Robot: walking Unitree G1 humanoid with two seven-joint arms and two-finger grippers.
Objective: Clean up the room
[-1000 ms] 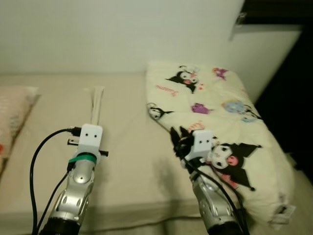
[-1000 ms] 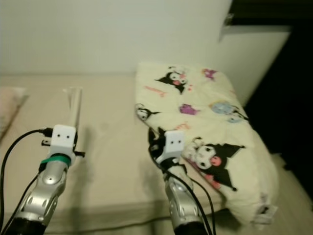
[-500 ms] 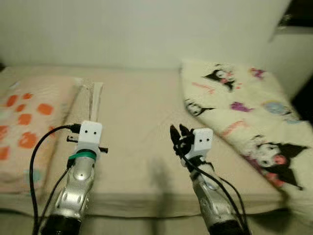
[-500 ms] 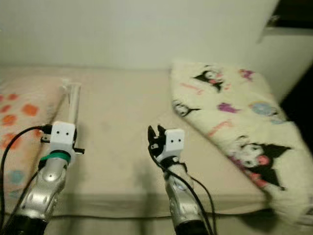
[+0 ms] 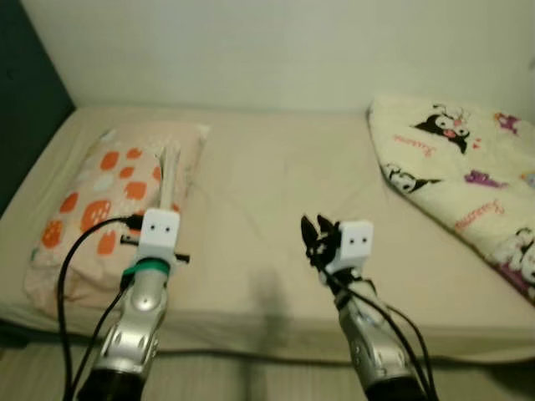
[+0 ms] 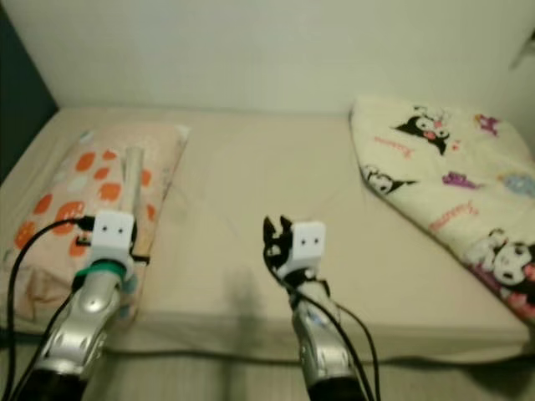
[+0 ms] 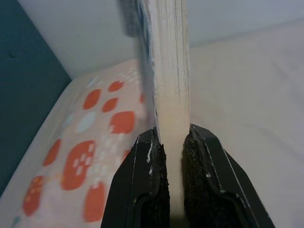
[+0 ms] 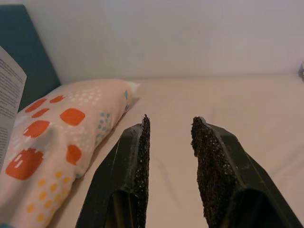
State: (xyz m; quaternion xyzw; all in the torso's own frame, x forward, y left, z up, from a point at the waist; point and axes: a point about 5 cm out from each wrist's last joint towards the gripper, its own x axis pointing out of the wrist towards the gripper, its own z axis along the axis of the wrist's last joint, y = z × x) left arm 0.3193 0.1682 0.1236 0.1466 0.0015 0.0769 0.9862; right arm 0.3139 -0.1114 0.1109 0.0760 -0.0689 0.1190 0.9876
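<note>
Two grippers reach out over the bed (image 5: pixel 267 209). Clamped edge-on between the fingers of the left gripper (image 7: pixel 172 156) is a thin book (image 7: pixel 166 71), its pale page block running straight out from the tips toward 12 o'clock; printed text shows on one page in the right wrist view. This gripper and the book hang above the inner edge of the pillow (image 5: pixel 100 200) with orange spots, which lies at about 10 o'clock on the mattress. At centre the right gripper (image 8: pixel 168 137) has its fingers spread apart with nothing between them, hovering over bare sheet. A folded cartoon-print blanket (image 5: pixel 468 184) fills the 2 o'clock side. Between pillow and blanket the sheet lies open up to the wall (image 5: pixel 284 50) at 12 o'clock.
</note>
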